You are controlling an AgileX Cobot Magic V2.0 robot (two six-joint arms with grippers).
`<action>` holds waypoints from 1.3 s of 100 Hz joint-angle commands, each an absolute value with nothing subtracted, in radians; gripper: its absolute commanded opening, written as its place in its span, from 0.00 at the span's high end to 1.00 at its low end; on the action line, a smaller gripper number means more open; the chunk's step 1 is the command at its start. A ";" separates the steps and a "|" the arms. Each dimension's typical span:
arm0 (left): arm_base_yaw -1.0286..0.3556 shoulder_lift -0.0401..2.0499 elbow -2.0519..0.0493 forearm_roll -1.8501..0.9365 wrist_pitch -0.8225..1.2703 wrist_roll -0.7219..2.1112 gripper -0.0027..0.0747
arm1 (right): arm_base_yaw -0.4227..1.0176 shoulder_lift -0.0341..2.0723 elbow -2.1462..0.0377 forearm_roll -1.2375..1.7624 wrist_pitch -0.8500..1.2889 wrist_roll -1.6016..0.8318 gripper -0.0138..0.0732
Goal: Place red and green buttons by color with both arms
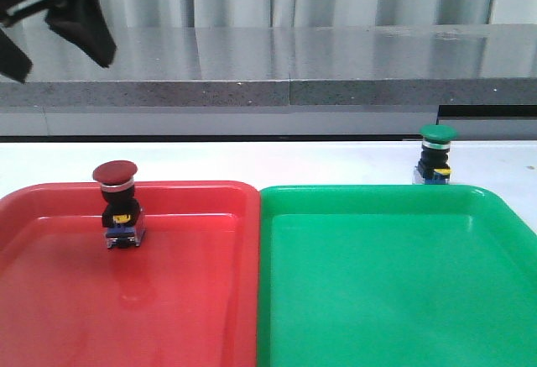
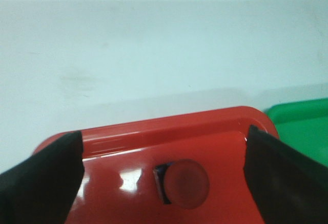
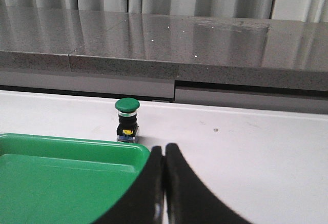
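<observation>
Standing upright: red button point(image 1: 117, 206) sat inside the red tray point(image 1: 50, 300), near its back rim.
Green button: point(image 1: 436, 154) stood upright on the white surface point(image 1: 252, 161), just behind the green tray's point(image 1: 394, 300) back rim, outside it.
Left gripper: point(image 1: 50, 27) hung high above the red tray's far left, jaws spread wide, holding nothing; its wrist view looked down on the red cap point(image 2: 187, 183).
Right gripper: point(image 3: 164, 183) fingers pressed together, empty, near the green tray's corner, apart from the green button point(image 3: 127, 126).
</observation>
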State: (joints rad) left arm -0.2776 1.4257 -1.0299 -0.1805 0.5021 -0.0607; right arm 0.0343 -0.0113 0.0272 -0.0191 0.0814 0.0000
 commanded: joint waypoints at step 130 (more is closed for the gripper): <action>-0.204 0.527 -0.444 -0.147 0.278 -0.069 0.99 | 0.031 -0.031 0.013 -0.025 -0.005 0.000 0.97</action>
State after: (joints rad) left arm -0.2044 0.5265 -0.4162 -0.1428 0.3536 -0.0607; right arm 0.0343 -0.0113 0.0272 -0.0191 0.0814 0.0000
